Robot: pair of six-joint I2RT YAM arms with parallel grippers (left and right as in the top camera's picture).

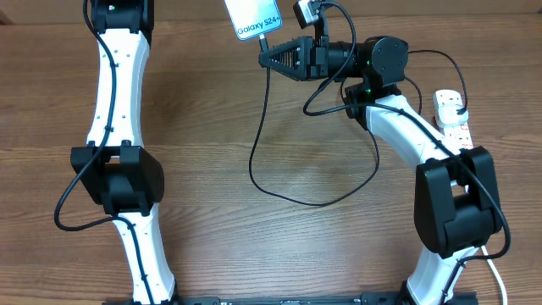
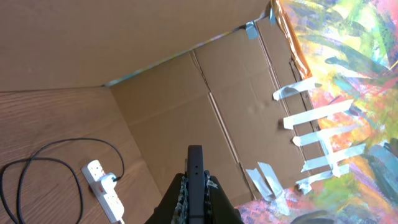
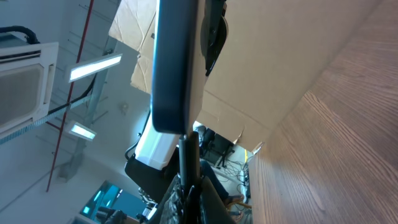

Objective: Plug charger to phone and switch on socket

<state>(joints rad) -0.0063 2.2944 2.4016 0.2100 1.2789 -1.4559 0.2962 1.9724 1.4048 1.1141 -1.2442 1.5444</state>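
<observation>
Item: phone (image 1: 254,19), a slim slab with dark edges and a lit pale-blue screen reading "Galaxy S24+". It is held up in the air above the far part of the table (image 1: 212,127), with its upper part cut off by the overhead frame. Its long axis is tilted, the lower short edge angled toward the robot's right. The right wrist view shows it edge-on as a dark bar (image 3: 177,62). Item: charger (image 1: 254,161), a thin black cable. Its tip meets the phone's lower short edge; whether it is seated cannot be told. From there it drops toward the robot, sweeps in a wide loose loop over bare wood, and climbs to the right of the phone to the socket (image 1: 445,102). Item: socket, a white strip with red switch marks, well to the phone's right and partly hidden behind the right arm, long axis running roughly away from the robot, a white plug in it. Right gripper (image 1: 265,58): just below the phone, fingers pinched on the charger by its tip. Left gripper (image 2: 195,155): fingers closed on the phone, facing a cardboard wall (image 2: 186,93). Bare wood lies to the phone's left.
</observation>
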